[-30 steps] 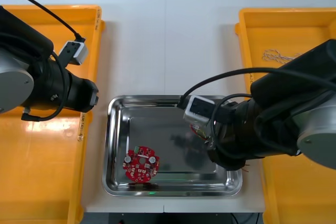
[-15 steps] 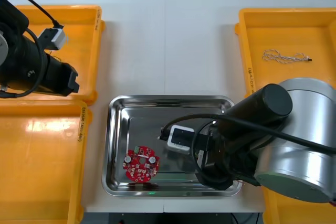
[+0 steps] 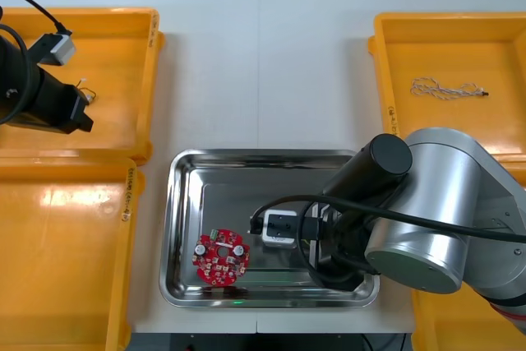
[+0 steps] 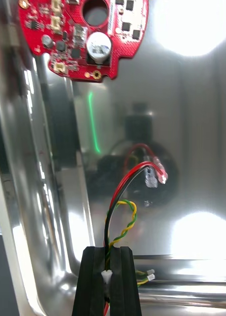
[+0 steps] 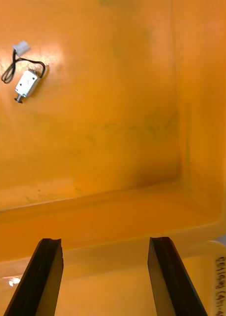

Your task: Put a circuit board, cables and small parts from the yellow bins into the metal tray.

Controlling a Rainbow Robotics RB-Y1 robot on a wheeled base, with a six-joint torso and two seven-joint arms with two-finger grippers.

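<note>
**Holding a cable low over the tray**

Spanning the frame, the light table [image 3: 263, 55] carries yellow plastic bins [image 3: 123, 39] down its left and right edges. A shiny rectangular metal tray [image 3: 263, 154] sits at lower centre between them, within reach of both arms.

The right arm bends over the tray's lower right corner. The right gripper [image 4: 107, 252] is pinched narrow on the cable of red, black and twisted yellow and green wires, gripped at one end, probably so the loose length can settle onto the tray floor first. The cable's long axis runs away from the fingertips across the floor towards the round red circuit board [image 3: 220, 259], which lies flat in the tray's lower left. The cable's clear plug [image 4: 155, 175] leads at the free end, close above its own reflection. I cannot tell whether it touches the metal. Letting go here looks like the step in hand.

At the upper left of the frame, the left gripper [image 5: 105, 241] hangs over the upper bin with its jaws wide and nothing between them. A small silver metal part [image 5: 27, 83] with a thin black lead lies farther into that bin, likely the next pick.

A twisted blue and white cable [image 3: 444, 88] lies crosswise in the upper right bin.
</note>
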